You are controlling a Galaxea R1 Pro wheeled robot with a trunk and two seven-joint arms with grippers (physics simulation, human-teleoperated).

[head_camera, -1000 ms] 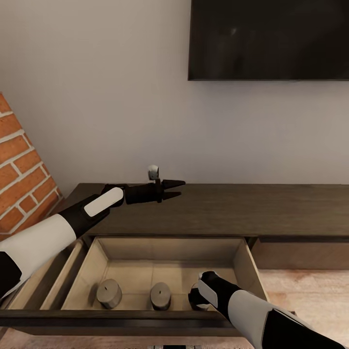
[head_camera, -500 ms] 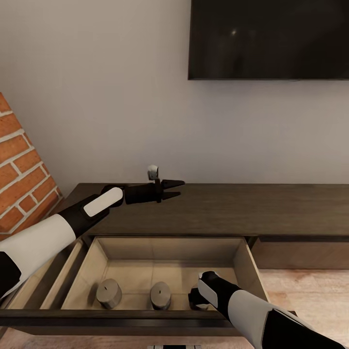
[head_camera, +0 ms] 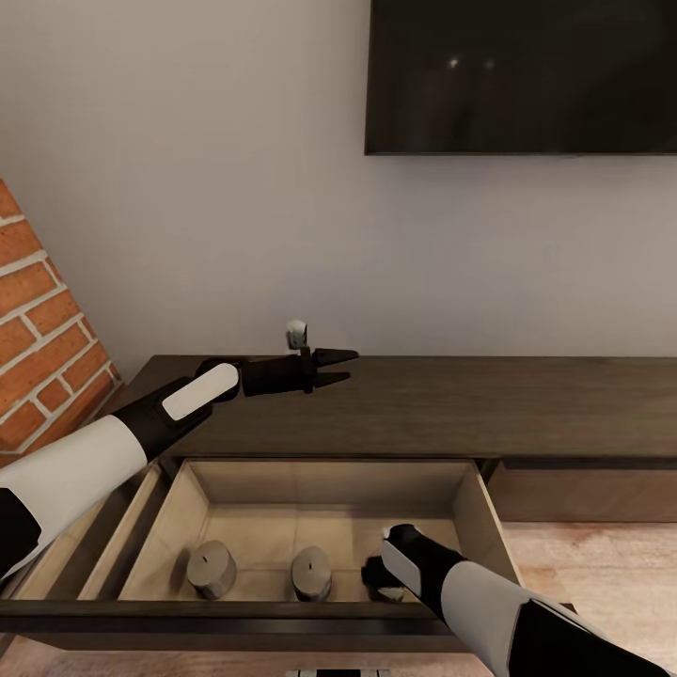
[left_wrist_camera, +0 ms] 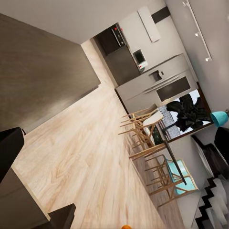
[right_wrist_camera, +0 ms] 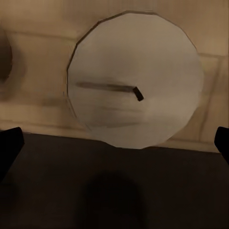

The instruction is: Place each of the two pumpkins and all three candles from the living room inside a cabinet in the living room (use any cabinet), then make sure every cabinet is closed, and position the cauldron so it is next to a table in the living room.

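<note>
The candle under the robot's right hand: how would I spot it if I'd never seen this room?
Below the wall TV, the low dark cabinet has one drawer pulled open. Three candles sit along its front; this candle is the rightmost, under the right gripper, unlike the two uncovered candles beside it.

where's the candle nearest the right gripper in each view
head view: the candle sits low in the open drawer, right of two others, mostly hidden behind the right gripper.
right wrist view: its round top with the wick sits in the middle.
left wrist view: looks over wood floor toward a kitchen.
shared landmark: the drawer's beige floor.
</note>
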